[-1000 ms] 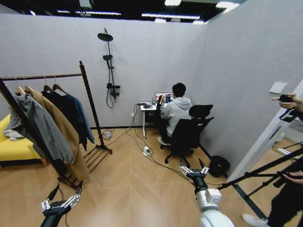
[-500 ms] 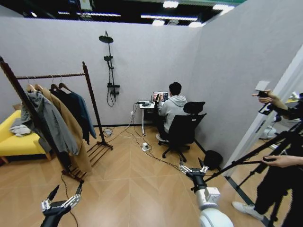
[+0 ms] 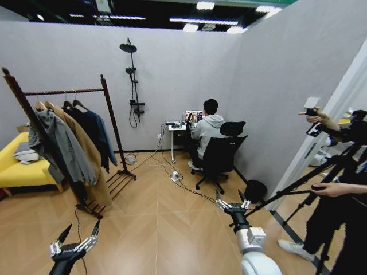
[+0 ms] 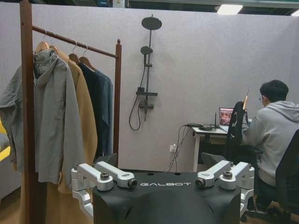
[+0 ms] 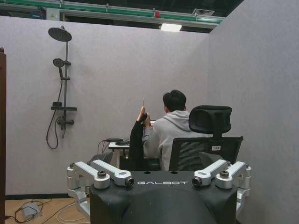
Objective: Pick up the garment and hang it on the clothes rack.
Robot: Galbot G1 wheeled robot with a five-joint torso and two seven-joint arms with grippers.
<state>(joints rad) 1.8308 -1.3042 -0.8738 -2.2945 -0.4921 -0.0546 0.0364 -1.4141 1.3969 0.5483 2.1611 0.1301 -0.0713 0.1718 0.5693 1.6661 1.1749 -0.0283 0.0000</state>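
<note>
Wooden clothes rack (image 3: 69, 137) now nearer centre.

Grey hooded jacket (image 3: 62, 146) beside tan coat (image 3: 86, 157); yellow sofa (image 3: 26, 172); wall shower (image 3: 133, 80).

The whole scene draws a little further in toward the middle of the head view, so the robot is moving backward. The clothes rack (image 3: 109, 123) now stands fully in frame, both posts showing, and more of the yellow sofa (image 3: 20, 172) appears beside it.
</note>
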